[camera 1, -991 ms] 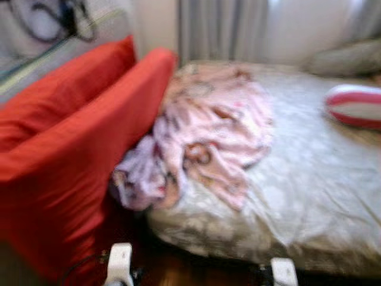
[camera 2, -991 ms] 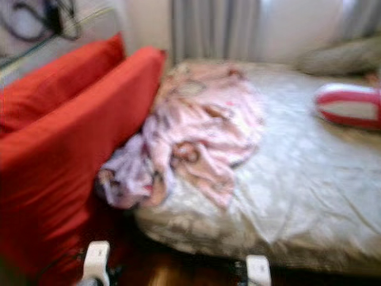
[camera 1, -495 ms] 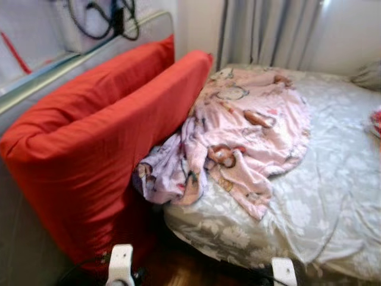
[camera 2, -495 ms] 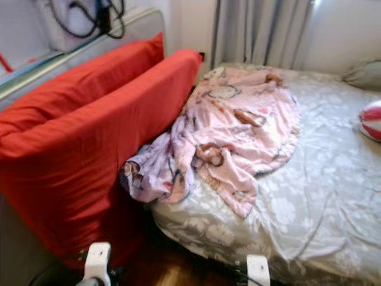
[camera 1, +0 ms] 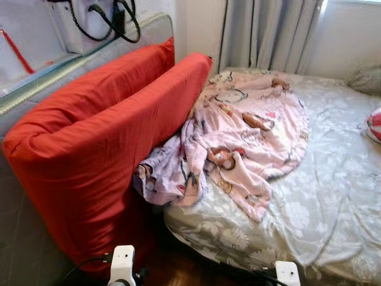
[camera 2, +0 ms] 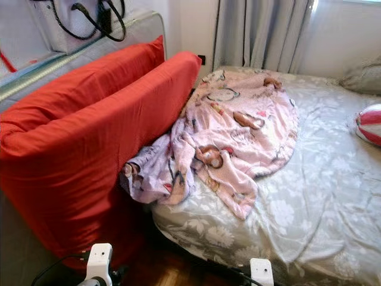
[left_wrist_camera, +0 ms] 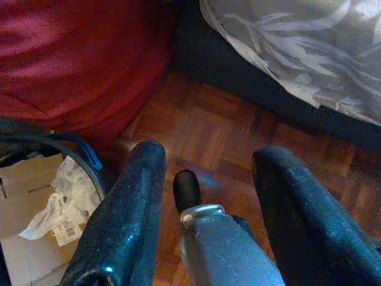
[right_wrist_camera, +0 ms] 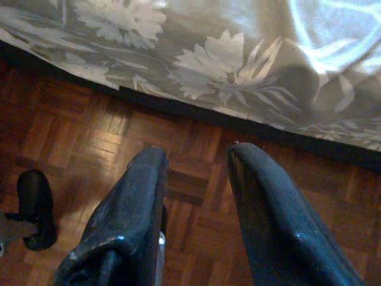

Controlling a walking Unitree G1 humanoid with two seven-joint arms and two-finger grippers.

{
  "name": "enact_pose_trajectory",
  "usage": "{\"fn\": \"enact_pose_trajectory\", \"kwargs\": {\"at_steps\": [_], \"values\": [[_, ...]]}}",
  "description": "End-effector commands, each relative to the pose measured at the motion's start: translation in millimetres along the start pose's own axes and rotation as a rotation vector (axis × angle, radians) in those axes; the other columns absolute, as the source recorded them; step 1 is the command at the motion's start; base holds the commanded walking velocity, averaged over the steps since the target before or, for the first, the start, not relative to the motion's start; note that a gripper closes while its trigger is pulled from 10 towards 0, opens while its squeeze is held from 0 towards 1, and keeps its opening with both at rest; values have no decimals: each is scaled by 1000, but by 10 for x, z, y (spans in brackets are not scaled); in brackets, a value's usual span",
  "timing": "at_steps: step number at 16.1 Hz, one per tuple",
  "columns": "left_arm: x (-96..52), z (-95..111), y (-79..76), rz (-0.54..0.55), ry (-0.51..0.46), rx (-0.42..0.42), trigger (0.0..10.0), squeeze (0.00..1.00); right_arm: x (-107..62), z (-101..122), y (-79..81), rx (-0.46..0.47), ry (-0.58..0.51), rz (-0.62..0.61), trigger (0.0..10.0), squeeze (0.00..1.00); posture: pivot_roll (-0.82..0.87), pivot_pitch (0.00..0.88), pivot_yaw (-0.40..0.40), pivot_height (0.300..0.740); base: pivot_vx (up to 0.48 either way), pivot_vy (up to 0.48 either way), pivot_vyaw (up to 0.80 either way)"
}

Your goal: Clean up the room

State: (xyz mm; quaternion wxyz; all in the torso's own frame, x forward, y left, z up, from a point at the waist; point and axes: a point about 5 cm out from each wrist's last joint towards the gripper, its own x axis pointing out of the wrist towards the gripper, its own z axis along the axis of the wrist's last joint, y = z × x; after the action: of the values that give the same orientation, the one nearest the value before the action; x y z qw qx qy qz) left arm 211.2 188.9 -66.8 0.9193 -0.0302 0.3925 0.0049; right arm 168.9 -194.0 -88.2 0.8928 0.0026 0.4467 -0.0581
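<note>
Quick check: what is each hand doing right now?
Left hand: open, empty, above the wood floor.
Right hand: open, empty, by the bed edge.

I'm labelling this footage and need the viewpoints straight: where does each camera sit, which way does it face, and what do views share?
Left eye and right eye: head, looking forward and down at the pink blanket, red cushion and bed; both show white wrist parts at the bottom edge.
Left wrist: along the open left gripper at wooden floor; shares the cushion.
Right wrist: along the open right gripper; shares the floor and bed.
</note>
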Motion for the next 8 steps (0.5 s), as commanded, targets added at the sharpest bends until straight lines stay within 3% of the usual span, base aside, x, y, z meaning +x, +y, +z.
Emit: {"fn": "enact_pose_trajectory", "kwargs": {"at_steps": [1, 3, 5, 8], "values": [[-12, -38, 31, 8, 17, 3, 10000, 0, 6, 30, 26, -13, -14, 10, 10000, 0, -34, 44, 1, 740, 285, 0, 0], [-11, -39, 29, 8, 18, 2, 10000, 0, 6, 40, 34, -33, -21, 18, 10000, 0, -33, 43, 1, 740, 285, 0, 0], [-11, -37, 35, 9, 18, 4, 10000, 0, 5, 31, 44, -4, -20, 19, 10000, 0, -33, 42, 1, 740, 287, 0, 622], [-14, -40, 49, 11, 19, 5, 10000, 0, 2, 25, 34, 7, -22, 9, 10000, 0, -32, 42, 1, 740, 285, 0, 0]]}}
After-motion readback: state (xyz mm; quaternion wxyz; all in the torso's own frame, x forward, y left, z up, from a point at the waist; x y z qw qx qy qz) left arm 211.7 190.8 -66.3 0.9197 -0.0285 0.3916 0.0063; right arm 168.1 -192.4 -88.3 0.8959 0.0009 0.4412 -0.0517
